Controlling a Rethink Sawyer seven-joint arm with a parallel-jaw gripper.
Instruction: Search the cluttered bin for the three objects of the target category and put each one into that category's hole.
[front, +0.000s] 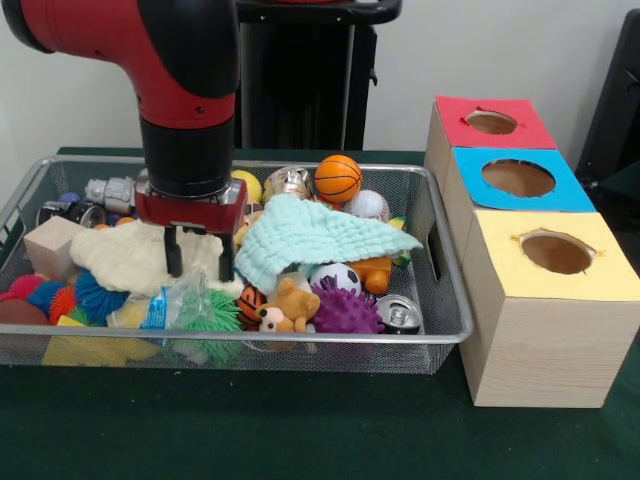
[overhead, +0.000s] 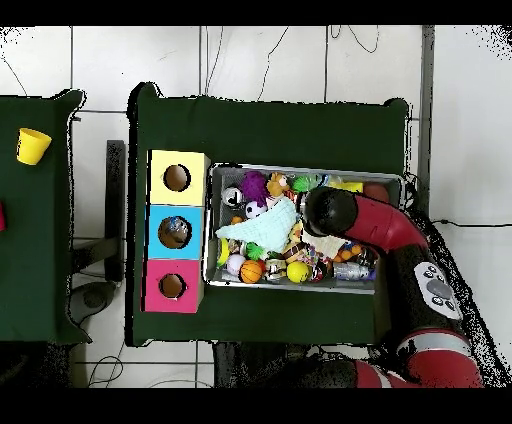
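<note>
Right now I see the gripper (front: 198, 255) down in the wire bin (front: 440, 330), its two dark fingers (front: 174, 252) spread fully apart with nothing between them, tips touching the cream cloth (front: 125, 255). Nearest me, just below the fingers, lies a clear plastic packet (front: 170, 305) with a blue label whose writing I cannot read, and a green spiky ball (front: 212, 325) beside it. Toward the boxes from the hand sit a small teddy bear (front: 288, 305), a purple spiky ball (front: 345, 312) and a drinks can (front: 402, 314) with no brand legible. Touching the hand on that same side is a light green cloth (front: 315, 238) draped over the clutter, with a little soccer ball (front: 335, 277) peeking from under it. Behind the hand, a small basketball (front: 338, 177) rests by the far wall, a baseball (front: 368, 205) next to it. Well apart from the hand, outside the bin, stand three wooden boxes: yellow hole (front: 556, 251), blue hole (front: 518, 178), red hole (front: 491, 122), none labelled.
</note>
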